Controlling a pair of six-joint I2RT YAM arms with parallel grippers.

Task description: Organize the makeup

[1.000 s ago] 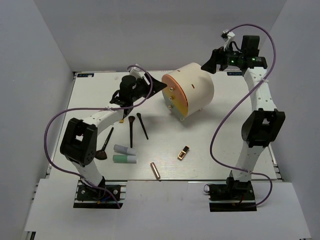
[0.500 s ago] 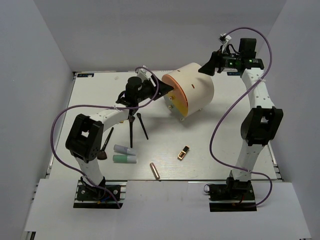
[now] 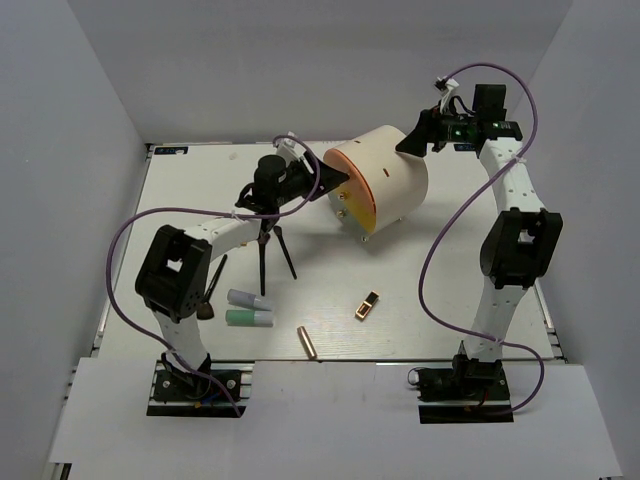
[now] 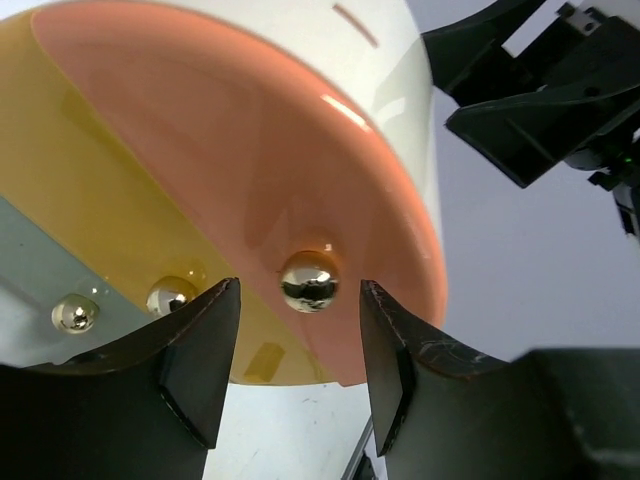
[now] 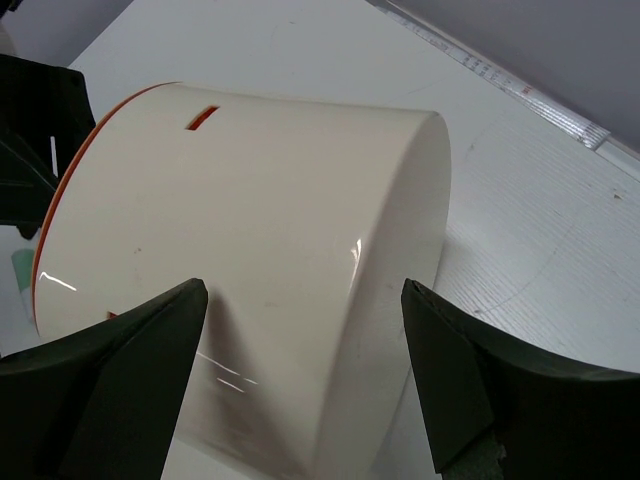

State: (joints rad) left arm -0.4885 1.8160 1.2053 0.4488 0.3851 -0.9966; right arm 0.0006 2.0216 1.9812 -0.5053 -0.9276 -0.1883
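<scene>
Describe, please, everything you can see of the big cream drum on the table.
The drum is a glossy cream cylinder lying on its side, far middle of the table, its round face turned toward the left arm. The face looks like translucent plastic, orange above and yellow below, with three gold ball knobs. A small orange slot marks its wall. The open left gripper flanks one knob without touching; the open right gripper straddles its wall.
</scene>
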